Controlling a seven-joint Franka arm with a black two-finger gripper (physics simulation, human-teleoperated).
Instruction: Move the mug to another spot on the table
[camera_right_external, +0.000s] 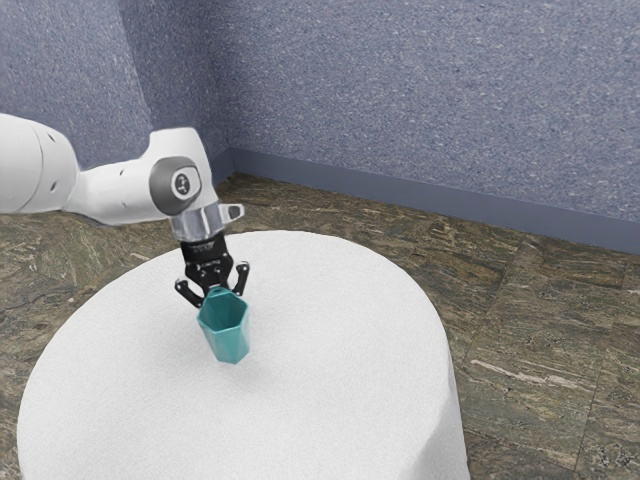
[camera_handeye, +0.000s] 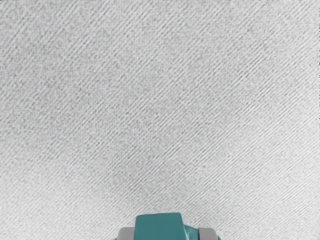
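- So, current situation: my gripper (camera_right_external: 216, 294) is clamped on the mug (camera_right_external: 225, 332). My fingers pinch it by the handle from two sides, neither one inside the opening as far as I can tell.
- In the wrist view, the teal mug (camera_handeye: 160, 226) sits right under my hand with a grey finger pad (camera_handeye: 126, 233) on each side, so I'd say the grip is real.
- The mug hangs directly below my gripper, about mid-table (camera_right_external: 340, 330) and a little toward the far edge.
- It isn't upright. The long axis is tilted, with the rim up at my fingers and the base kicked out toward the exterior view's right.
- I can't tell whether the base is just off the tabletop or brushing it. Too close to call.
- That's what matters for the next move: since it hangs crooked from a handle pinch, I'd want height before going sideways so the base doesn't drag.
- Nothing's in the way. The wrist view shows bare white table (camera_handeye: 160, 100) ahead of my hand, and there's loads of free top toward the near edge and the exterior view's right edge.
- Main risk, I reckon, is the mug swinging or slipping in the pinch if I move fast.
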